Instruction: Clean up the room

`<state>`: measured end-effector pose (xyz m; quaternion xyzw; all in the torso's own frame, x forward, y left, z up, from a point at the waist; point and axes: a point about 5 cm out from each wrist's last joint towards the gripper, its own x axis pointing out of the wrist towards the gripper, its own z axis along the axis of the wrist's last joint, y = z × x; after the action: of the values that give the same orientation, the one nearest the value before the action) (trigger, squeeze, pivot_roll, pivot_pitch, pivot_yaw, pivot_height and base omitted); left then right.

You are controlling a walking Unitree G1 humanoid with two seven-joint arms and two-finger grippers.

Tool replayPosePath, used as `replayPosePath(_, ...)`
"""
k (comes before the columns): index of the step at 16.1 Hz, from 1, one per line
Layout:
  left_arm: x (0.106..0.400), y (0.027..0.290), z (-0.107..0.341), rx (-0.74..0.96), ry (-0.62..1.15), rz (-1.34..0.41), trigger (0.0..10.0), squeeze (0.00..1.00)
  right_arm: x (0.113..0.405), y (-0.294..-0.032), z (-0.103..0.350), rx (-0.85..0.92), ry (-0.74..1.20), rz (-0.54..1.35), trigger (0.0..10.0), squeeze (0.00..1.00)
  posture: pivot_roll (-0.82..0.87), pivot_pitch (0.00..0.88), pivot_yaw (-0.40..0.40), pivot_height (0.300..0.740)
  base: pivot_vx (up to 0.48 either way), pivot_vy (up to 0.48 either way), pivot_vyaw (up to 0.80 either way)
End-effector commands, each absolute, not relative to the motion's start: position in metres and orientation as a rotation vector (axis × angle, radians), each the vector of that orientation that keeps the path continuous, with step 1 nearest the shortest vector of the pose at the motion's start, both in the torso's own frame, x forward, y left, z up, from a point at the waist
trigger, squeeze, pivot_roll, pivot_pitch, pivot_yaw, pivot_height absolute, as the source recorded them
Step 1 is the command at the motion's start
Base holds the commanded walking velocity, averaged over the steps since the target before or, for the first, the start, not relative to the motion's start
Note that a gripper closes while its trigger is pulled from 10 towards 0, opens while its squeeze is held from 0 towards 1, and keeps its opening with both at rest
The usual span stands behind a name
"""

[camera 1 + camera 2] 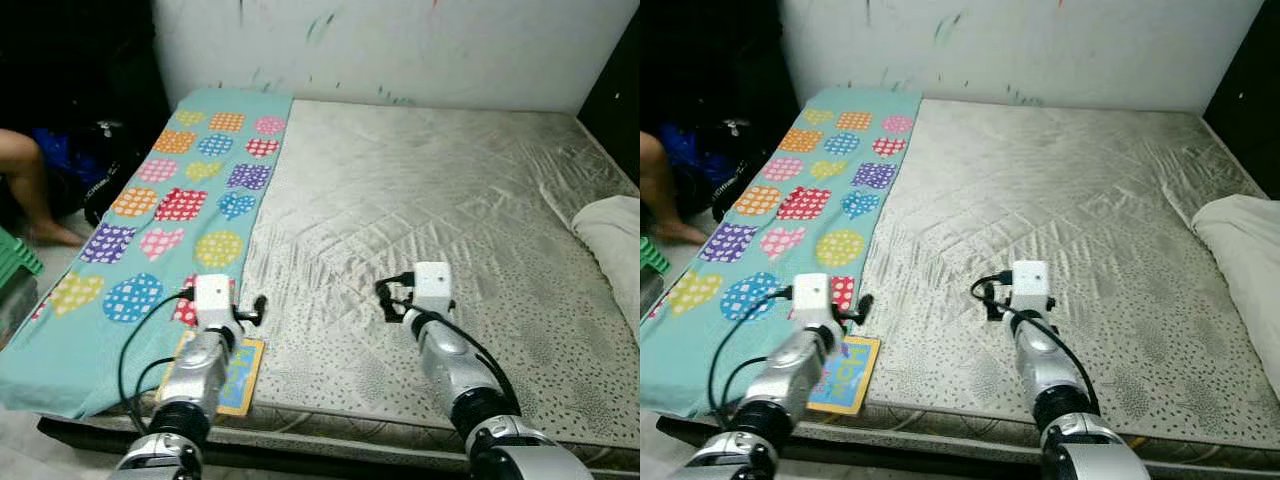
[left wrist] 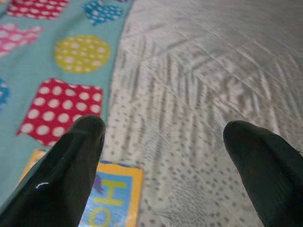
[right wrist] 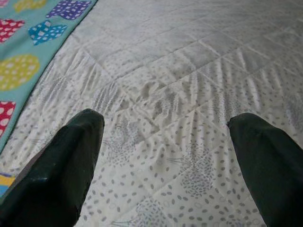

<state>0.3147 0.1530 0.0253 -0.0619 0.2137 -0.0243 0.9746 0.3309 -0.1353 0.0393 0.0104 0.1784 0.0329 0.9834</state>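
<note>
I hold both grippers well up over the bed (image 1: pixel 420 200), jaws spread: left gripper (image 2: pixel 163 142) above the yellow-edged card (image 1: pixel 238 378), right gripper (image 3: pixel 165 137) over bare mattress.

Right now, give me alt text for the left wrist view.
The left claw, open, hovers over a grey quilted mattress, beside a teal blanket with dotted patches. A yellow-bordered book lies below it.
</note>
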Motion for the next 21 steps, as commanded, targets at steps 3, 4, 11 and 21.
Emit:
replayPosePath(3, 0.301, 0.16, 0.013, -0.128, 0.479, -0.015, 10.0, 0.0, 0.327, -0.124, 0.037, -0.022, 0.358, 0.098, 10.0, 0.0, -0.11, 0.0, -0.008, 0.74, 0.0, 0.0, 0.0)
replayPosePath(4, 0.297, 0.162, 0.009, -0.122, 0.483, -0.014, 10.0, 0.0, 0.325, -0.124, 0.035, -0.032, 0.358, 0.103, 10.0, 0.0, -0.11, 0.0, -0.008, 0.74, 0.0, 0.0, 0.0)
replayPosePath(11, 0.232, 0.177, -0.031, -0.149, 0.537, -0.013, 10.0, 0.0, 0.257, -0.137, -0.027, -0.141, 0.51, 0.153, 10.0, 0.0, -0.09, 0.0, -0.024, 0.74, 0.0, 0.0, 0.0)
replayPosePath(21, 0.284, 0.176, 0.01, -0.111, 0.404, -0.048, 10.0, 0.0, 0.31, -0.117, 0.018, -0.069, 0.374, 0.107, 10.0, 0.0, -0.07, 0.0, -0.002, 0.74, 0.0, 0.0, 0.0)
